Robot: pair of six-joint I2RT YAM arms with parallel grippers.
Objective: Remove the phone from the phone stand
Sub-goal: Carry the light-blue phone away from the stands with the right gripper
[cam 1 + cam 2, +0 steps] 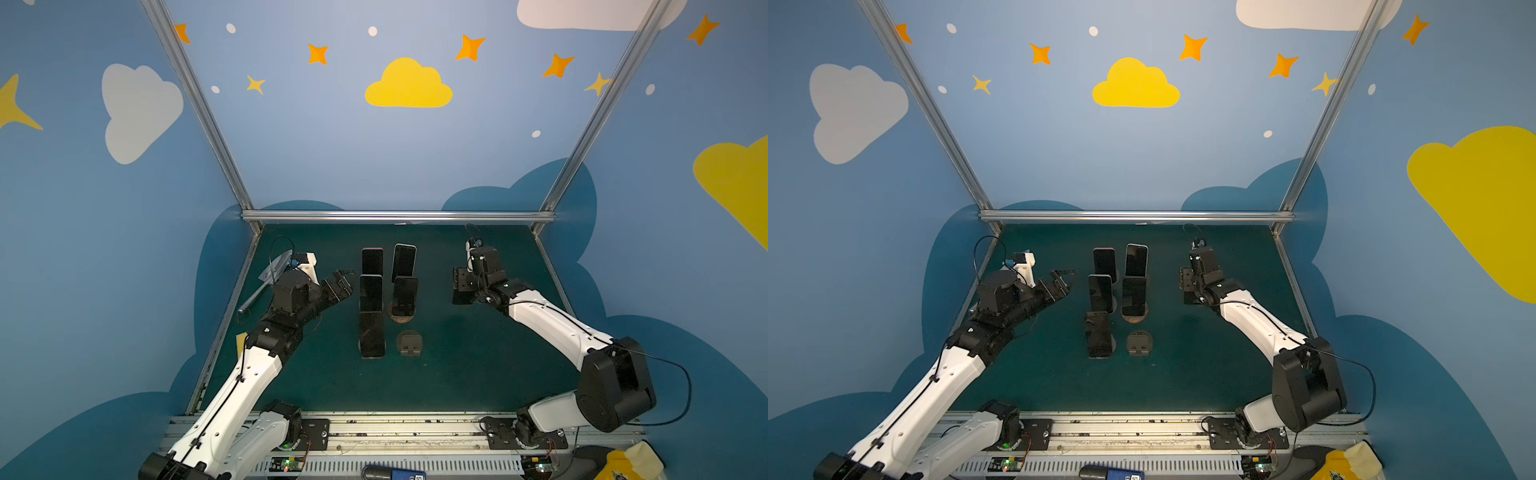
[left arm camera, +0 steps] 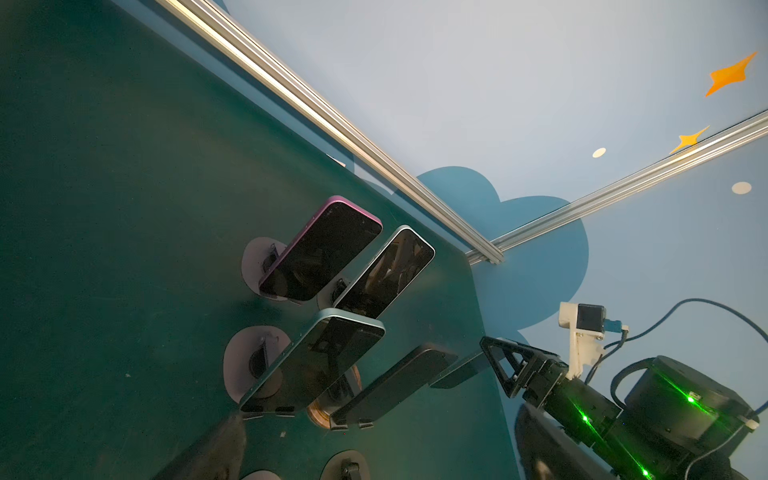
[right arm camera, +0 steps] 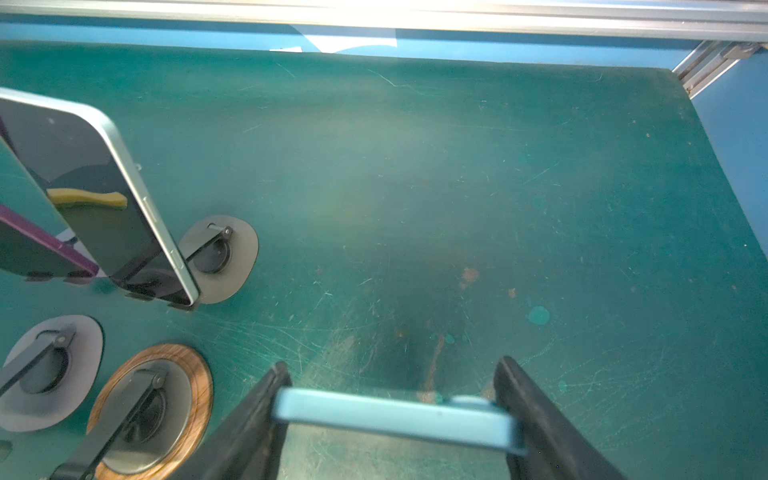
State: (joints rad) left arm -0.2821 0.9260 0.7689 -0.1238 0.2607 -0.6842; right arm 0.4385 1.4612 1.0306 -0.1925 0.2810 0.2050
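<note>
While the right tool [image 3: 393, 365] clamped a light-blue phone [image 3: 395, 417] by its edges over the tabletop [image 3: 498, 187], right of the phone stands [image 3: 220, 257], the left tool [image 1: 345, 277] stood wide open, holding nothing. It hung just beside other phones [image 1: 371, 293] propped on stands.

Bare desk [image 3: 457, 187] to the right of the phones [image 1: 372, 262], wide enough for passing, with only the right claw [image 3: 394, 363] there, closed across a light-blue phone [image 3: 395, 419]. Also bare along the front, apart from one empty stand [image 1: 410, 344] low on the surface. Very tight in the middle: two rows of leaning phones close one behind another, a narrow lane between the rows, and the left claw [image 1: 348, 282], spread wide, just beside the left row.
</note>
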